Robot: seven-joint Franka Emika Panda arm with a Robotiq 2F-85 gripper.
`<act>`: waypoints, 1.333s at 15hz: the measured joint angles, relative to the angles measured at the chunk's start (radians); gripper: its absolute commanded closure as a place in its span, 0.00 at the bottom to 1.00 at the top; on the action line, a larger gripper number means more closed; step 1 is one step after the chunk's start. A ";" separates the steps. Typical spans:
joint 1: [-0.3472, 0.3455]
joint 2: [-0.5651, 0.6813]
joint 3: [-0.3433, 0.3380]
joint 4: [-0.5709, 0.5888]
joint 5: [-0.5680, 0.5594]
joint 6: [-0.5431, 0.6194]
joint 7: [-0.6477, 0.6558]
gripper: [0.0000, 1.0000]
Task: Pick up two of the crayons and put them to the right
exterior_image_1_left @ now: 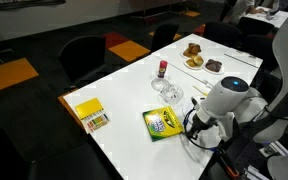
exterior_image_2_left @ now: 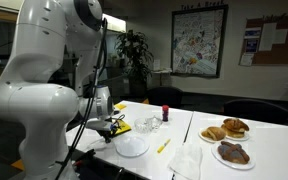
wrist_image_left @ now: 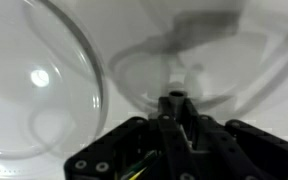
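Moving the held crayon box seemed the step in hand: we saw the gripper (exterior_image_2_left: 110,127) low beside a clear dish (exterior_image_2_left: 132,146), its jaws nearly shut, and judged the next move must shift that green and yellow box.

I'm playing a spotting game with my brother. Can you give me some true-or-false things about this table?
1. A yellow crayon lies on the table. True.
2. The crayon box is red and blue. False: it is green and yellow.
3. There are pastries on the table. True.
4. The bottle lies on its side. False: it stands upright, red cap on top.
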 measured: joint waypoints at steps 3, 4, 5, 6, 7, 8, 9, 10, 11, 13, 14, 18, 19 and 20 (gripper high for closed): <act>-0.174 0.018 0.219 0.015 0.095 -0.009 0.016 0.96; -0.242 0.032 0.294 0.025 0.095 -0.011 0.039 0.96; -0.313 0.052 0.369 0.038 0.095 -0.015 0.054 0.96; -0.387 0.074 0.445 0.055 0.095 -0.025 0.062 0.96; -0.455 0.101 0.519 0.075 0.096 -0.042 0.068 0.96; -0.519 0.128 0.585 0.096 0.097 -0.066 0.072 0.96; -0.577 0.156 0.643 0.117 0.100 -0.093 0.072 0.96; -0.623 0.182 0.689 0.138 0.102 -0.119 0.072 0.96; -0.651 0.201 0.720 0.159 0.100 -0.131 0.068 0.96; -0.641 0.210 0.750 0.187 0.240 -0.129 -0.061 0.96; -0.626 0.207 0.763 0.198 0.305 -0.130 -0.117 0.96; -0.619 0.207 0.833 0.226 0.467 -0.153 -0.251 0.96; -0.619 0.207 0.843 0.232 0.491 -0.165 -0.273 0.96; -0.620 0.207 0.850 0.238 0.514 -0.177 -0.292 0.96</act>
